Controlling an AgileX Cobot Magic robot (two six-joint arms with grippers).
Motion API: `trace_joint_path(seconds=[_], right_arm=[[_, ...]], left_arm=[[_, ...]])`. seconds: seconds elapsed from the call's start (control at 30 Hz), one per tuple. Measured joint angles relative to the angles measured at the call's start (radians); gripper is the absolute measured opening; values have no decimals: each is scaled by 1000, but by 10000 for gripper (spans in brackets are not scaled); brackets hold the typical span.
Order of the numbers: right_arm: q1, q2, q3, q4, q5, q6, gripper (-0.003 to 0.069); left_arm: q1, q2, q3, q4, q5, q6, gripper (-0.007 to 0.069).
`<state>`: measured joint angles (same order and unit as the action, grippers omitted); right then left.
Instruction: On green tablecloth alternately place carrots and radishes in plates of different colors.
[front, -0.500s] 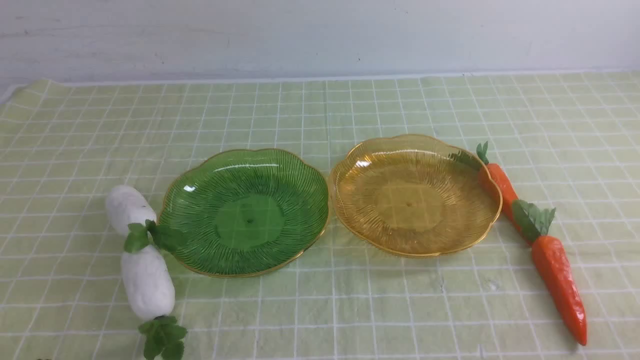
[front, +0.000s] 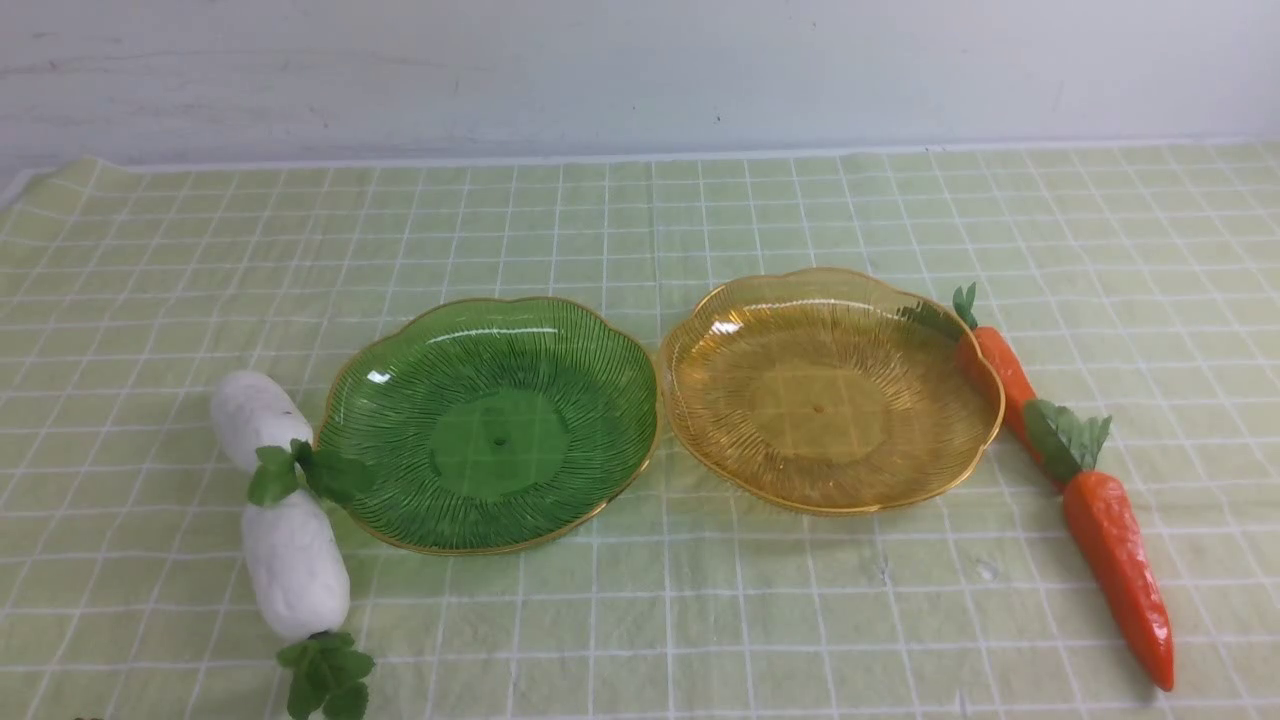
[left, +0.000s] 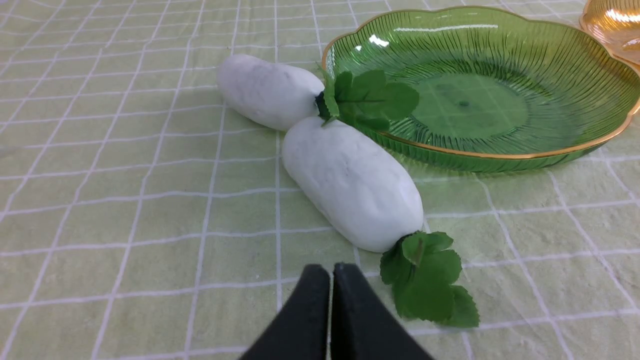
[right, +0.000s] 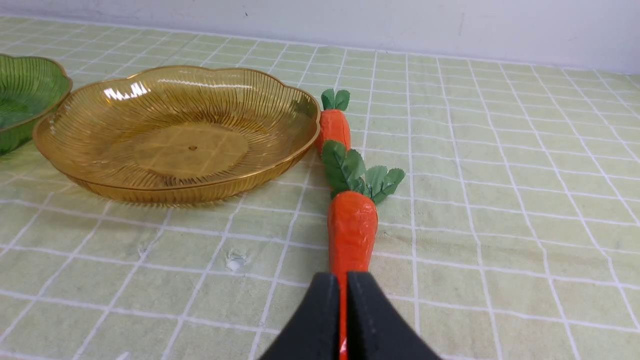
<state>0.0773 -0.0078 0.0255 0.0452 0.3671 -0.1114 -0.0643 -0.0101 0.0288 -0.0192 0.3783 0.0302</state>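
- The green tablecloth (front: 640, 620), pale with a thin white grid, is lying spread out and slightly wrinkled under everything.
- The green plate (front: 400, 400) and amber plate (front: 820, 400), both ribbed and gold-rimmed, are sitting side by side mid-cloth, with their rims just about touching.
- The far radish (front: 250, 415) and near radish (front: 295, 565), white and chunky, are lying end to end on the cloth left of the green plate. The far one's leaves are poking over that plate's rim.
- The far carrot (front: 1000, 375) is lying against the amber plate's right edge. The near carrot (front: 1120, 570) is trailing toward the front, its leaves covering the far one's tip.
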Motion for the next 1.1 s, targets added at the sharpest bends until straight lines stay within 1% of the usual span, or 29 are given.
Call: trace_joint_path(seconds=[0.2,0.3,0.43,0.53,0.67,0.7,0.8,0.83,0.87,0.9,0.93,0.97,1.03,1.07,1.1], right_arm=[[0,0,0,0,0,0,15],[0,0,0,-35,4,-25,15],[0,0,0,-168,4,-84,15],[0,0,-1,-222,6,-95,15],[0,0,-1,-239,7,-99,15],[0,0,-1,-260,7,-101,15],[0,0,-1,-307,1,-101,15],[0,0,1,-309,-14,-88,15],[0,0,3,-280,-44,-41,15],[0,0,4,-217,-72,8,15],[0,0,4,-217,-78,8,15],[0,0,4,-146,-106,69,15],[0,0,4,60,-189,245,15],[0,0,4,173,-217,315,15],[0,0,4,229,-230,353,15]], left_arm=[[0,0,0,0,0,0,-8],[0,0,0,0,0,0,-8],[0,0,0,0,0,0,-8],[0,0,0,0,1,0,-8],[0,0,0,0,1,0,-8],[0,0,0,0,1,0,-8],[0,0,-1,-28,2,-10,-8],[0,0,-1,-75,2,-30,-8],[0,0,-1,-173,2,-81,-8],[0,0,-1,-220,2,-106,-8],[0,0,-1,-254,3,-124,-8],[0,0,0,-364,4,-178,-8],[0,0,0,-603,5,-278,-8],[0,0,0,-696,4,-299,-8],[0,0,0,-744,1,-303,-8]])
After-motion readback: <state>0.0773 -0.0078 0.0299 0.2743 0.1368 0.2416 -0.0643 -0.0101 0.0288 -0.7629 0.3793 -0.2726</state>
